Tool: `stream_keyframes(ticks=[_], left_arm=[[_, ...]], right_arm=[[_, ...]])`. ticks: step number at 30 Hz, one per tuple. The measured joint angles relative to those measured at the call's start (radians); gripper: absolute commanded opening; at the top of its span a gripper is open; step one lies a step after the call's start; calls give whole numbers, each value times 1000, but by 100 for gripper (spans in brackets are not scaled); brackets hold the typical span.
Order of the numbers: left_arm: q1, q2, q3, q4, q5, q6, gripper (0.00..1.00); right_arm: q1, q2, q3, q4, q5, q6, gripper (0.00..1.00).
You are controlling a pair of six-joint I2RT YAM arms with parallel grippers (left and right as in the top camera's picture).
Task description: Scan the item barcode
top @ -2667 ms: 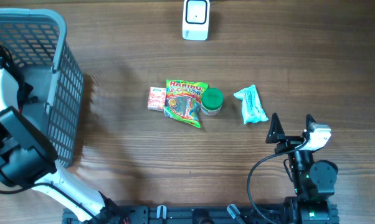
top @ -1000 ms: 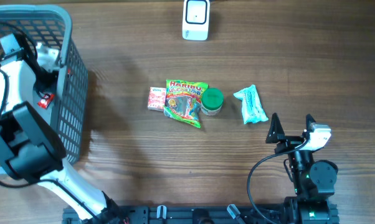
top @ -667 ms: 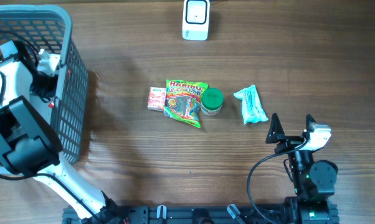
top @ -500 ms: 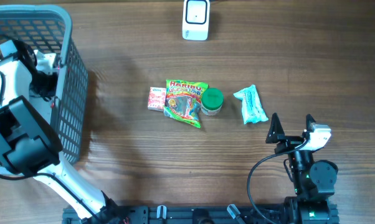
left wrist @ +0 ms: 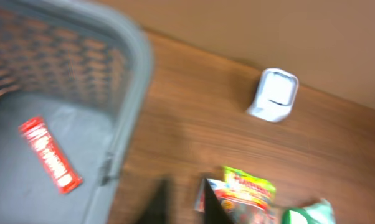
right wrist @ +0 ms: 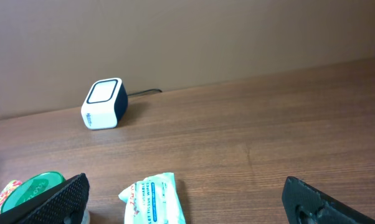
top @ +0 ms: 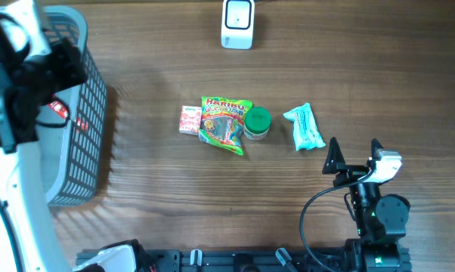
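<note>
Up out of the basket since a second ago, the left claw is hovering narrow, holding nothing. A red packet is lying on the basket floor at 9 o'clock. A sweets bag, green-lidded jar and wipes pack are sitting mid-bench, with the scanner at 12 o'clock. The right claw is gaping wide at 5 o'clock.

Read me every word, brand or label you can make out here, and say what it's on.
"HARIBO" on the candy bag.
"TISSUE WIPES" on the teal wipes pack, rest unreadable.
Red bar in the basket: blurred.
Small pink box: too small to read.
</note>
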Motion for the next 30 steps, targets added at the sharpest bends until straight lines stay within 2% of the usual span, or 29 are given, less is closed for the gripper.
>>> stream_keyframes(ticks=[2,5,7,12,16,19,20,23,28,30], left_arm=[[11,25,-3,0,-191,-89,100],[166,43,-3,-27,-297,-312,100],[204,70,-3,-29,-312,-400,100],[209,299,-3,-22,-315,-442,100],[227,554,-23,-31,-317,-473,89],[240,711,-40,-32,-365,-482,89],[240,748,-40,-31,-396,-482,92],[241,795,-40,-29,-436,-484,98],[241,798,-40,-1,-433,-469,98],[243,800,-40,18,-417,-459,94]], right_arm=[[0,0,0,0,0,0,100],[0,0,0,0,0,0,100],[0,0,0,0,0,0,100],[0,0,0,0,0,0,100],[0,0,0,0,0,0,100],[0,0,0,0,0,0,100],[0,0,0,0,0,0,100],[0,0,0,0,0,0,100],[0,0,0,0,0,0,100],[0,0,0,0,0,0,100]])
